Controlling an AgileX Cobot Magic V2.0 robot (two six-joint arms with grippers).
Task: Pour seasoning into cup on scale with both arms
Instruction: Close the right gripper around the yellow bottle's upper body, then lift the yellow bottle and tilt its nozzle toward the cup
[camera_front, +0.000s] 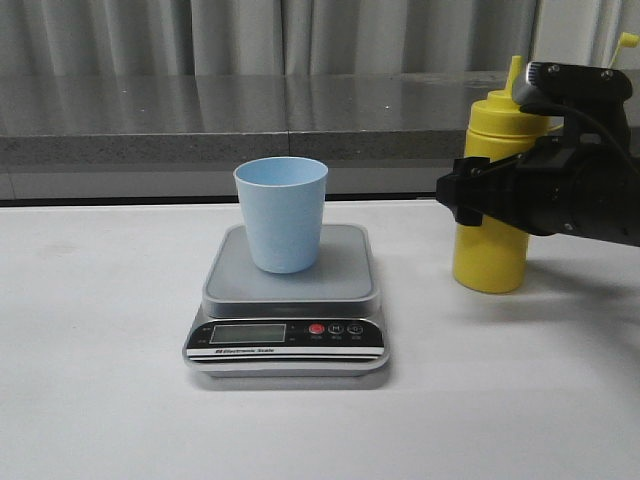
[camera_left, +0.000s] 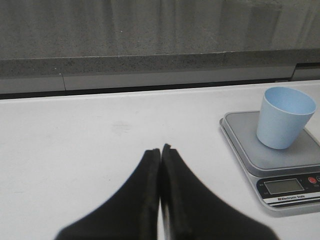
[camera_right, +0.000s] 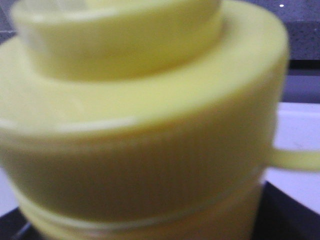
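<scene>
Two arms: only the right arm (camera_front: 560, 195) shows in the front view; the left shows only its own fingers, in the left wrist view.
Landmark: the scale (camera_front: 287, 312), flat and silver-grey on the white bench (camera_front: 100, 380), its black panel with LCD and red button on the near side.
Left fingers (camera_left: 160, 165): pressed together with no gap and holding nothing; high over bare bench, to the scale's left, well apart from it.
Cup (camera_front: 281, 214): pale blue, upright, mouth open upward; stands on the scale's platform, toward its middle and rear.
Cup, left wrist view (camera_left: 283, 117): on the platform of the scale (camera_left: 280, 165), with bare bench (camera_left: 75, 150) on the fingers' side.
Seasoning (camera_front: 497, 190): yellow squeeze bottle, upright on the bench to the scale's right, near it but not touching; taller than the cup.
Right fingers (camera_front: 480, 195): reach across the bottle's upper body from the right; they appear to bracket it, but whether they clamp it I cannot tell.
Right wrist view: filled by the seasoning's ribbed yellow cap (camera_right: 145, 125), blurred and very close; the tether strap (camera_right: 295, 159) sticks out sideways.
Farthest: a grey stone ledge (camera_front: 200, 110) runs behind the scale, with pale curtains (camera_front: 150, 35) above.
</scene>
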